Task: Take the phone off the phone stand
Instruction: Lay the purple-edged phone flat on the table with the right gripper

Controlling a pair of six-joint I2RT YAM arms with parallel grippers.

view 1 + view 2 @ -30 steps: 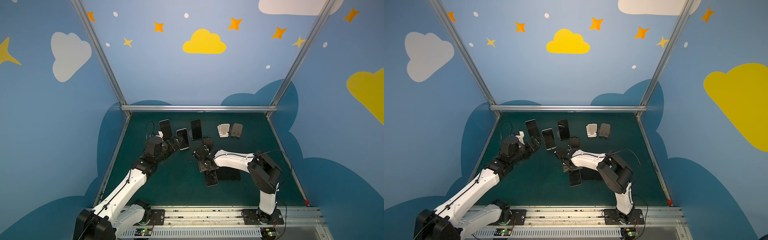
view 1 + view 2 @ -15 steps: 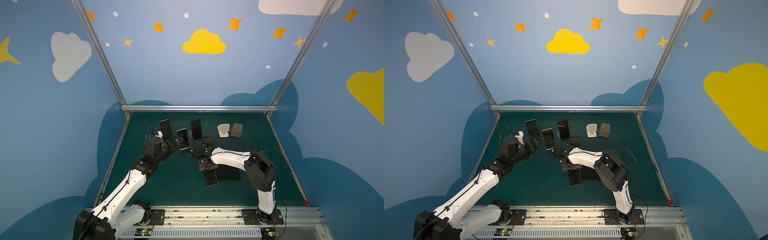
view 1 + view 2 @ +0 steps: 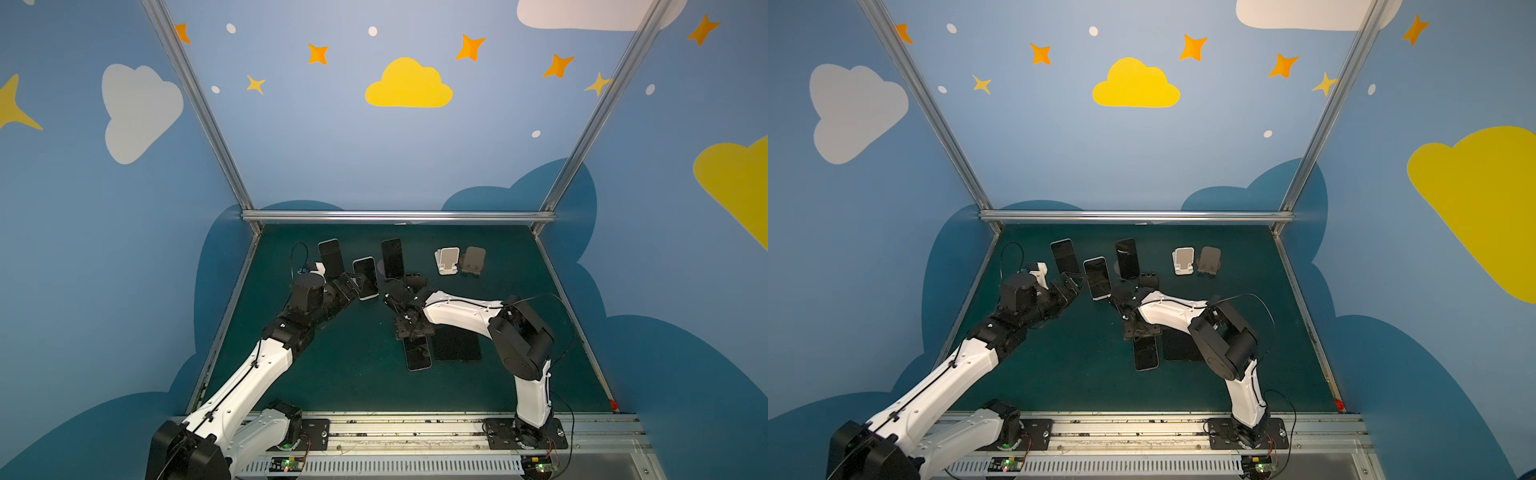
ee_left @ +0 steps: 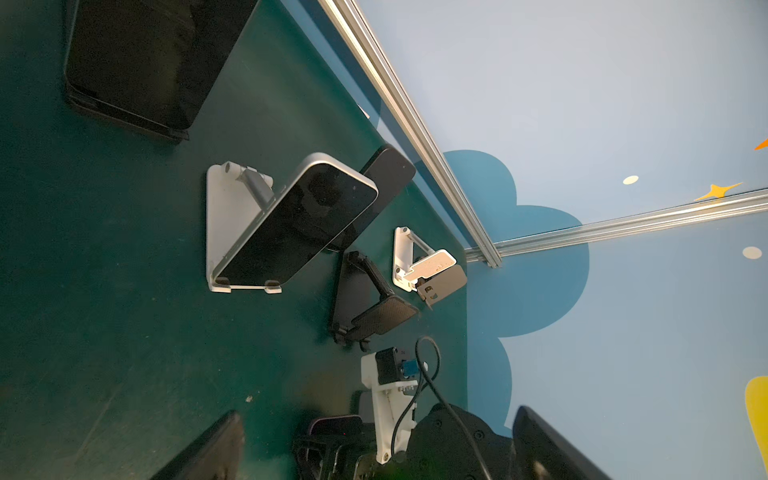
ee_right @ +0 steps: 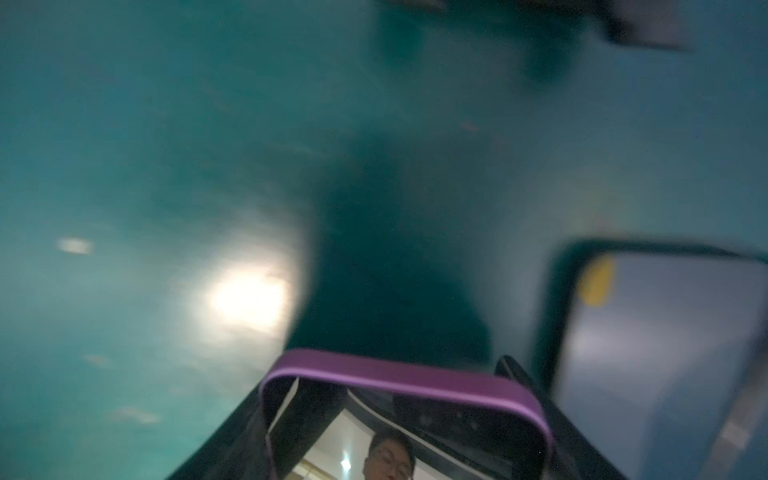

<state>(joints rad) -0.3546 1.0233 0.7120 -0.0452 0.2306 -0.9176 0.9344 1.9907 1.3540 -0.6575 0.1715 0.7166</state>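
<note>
The right tool (image 3: 392,298) pinches a purple-edged phone (image 5: 401,380) between its fingers over the middle of the green bench (image 3: 332,374), the view blurred. The left tool (image 3: 352,286) is spread wide and empty, just beside a white-rimmed phone (image 4: 299,232) leaning in its white stand (image 4: 216,232). 2 flat phones (image 3: 417,353) lie on the bench near the right tool

We see the purple-edged phone (image 5: 407,424), screen glossy, held clear of the green worktop (image 3: 353,374) near its middle; the black phone stand (image 4: 384,318) stands empty toward the far edge.
</note>
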